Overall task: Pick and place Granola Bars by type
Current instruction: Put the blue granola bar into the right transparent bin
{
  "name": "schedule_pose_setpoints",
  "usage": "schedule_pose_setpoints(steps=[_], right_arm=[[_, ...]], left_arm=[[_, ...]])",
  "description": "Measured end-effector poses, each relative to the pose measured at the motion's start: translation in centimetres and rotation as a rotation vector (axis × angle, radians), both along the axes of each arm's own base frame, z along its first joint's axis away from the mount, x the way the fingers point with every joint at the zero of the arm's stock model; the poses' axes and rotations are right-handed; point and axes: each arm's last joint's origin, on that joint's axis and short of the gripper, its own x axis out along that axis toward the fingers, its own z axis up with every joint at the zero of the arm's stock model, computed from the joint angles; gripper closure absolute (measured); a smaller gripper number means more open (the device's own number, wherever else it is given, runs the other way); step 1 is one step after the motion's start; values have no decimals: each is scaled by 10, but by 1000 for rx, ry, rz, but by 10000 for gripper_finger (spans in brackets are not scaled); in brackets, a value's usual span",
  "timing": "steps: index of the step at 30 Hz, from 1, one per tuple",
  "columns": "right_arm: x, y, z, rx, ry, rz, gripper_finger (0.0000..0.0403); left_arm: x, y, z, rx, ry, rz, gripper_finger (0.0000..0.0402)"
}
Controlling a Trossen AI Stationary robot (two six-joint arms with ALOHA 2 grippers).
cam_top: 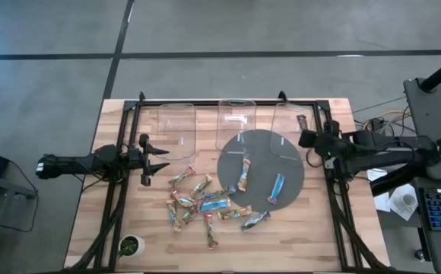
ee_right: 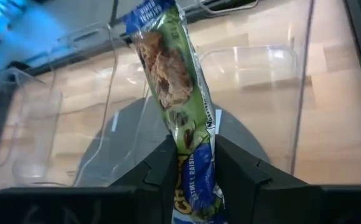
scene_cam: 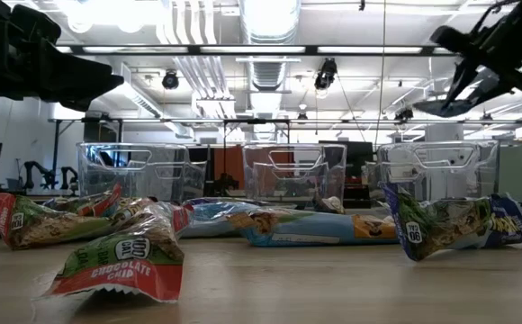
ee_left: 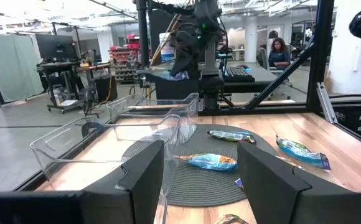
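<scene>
The granola bars lie mostly in a loose heap [cam_top: 203,205] on the wood near the table's middle, red, green and blue wrappers mixed; the low view shows them flat on the tabletop [scene_cam: 121,256]. Two more bars lie on a round grey mat [cam_top: 243,174] [cam_top: 277,188]. My right gripper [ee_right: 193,163], raised over the mat's far right part by the right bin, is shut on a green-and-blue bar [ee_right: 168,68]. My left gripper [cam_top: 157,160] hovers open left of the heap, touching nothing. My right gripper pinches the green-and-blue bar near one end [ee_right: 195,149] between its two fingers, the fingers lying along the bar. The rest of the wrapper sticks out past the fingertips. The bar is lifted clear of the table, above the mat and the bins.
Three clear plastic bins stand in a row along the far edge [cam_top: 176,125] [cam_top: 236,120] [cam_top: 287,122]. The grey mat [cam_top: 289,164] lies right of centre. A small green-topped pot [cam_top: 131,245] sits at the near left corner. Black frame rails run along both table sides.
</scene>
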Motion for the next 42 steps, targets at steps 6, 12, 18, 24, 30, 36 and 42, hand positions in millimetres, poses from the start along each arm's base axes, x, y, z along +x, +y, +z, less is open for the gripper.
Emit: schedule_pose_setpoints(steps=[6,12,18,24,30,36,42], right_arm=[[12,-12,-2,-44,81,19,286],[20,-14,-7,-24,129,27,220],[44,-3,-3,-4,67,416,166],[70,41,3,-236,56,1094,159],[80,84,-18,-162,141,1284,174],[89,119,-52,-152,327,1447,174],[105,147,-78,-166,414,1537,151]], left_arm=[[0,0,0,0,0,0,216],[0,0,0,0,0,0,216],[0,0,0,0,0,0,216],[0,0,0,0,0,0,216],[0,0,0,0,0,0,216],[0,0,0,0,0,0,216],[0,0,0,0,0,0,216]])
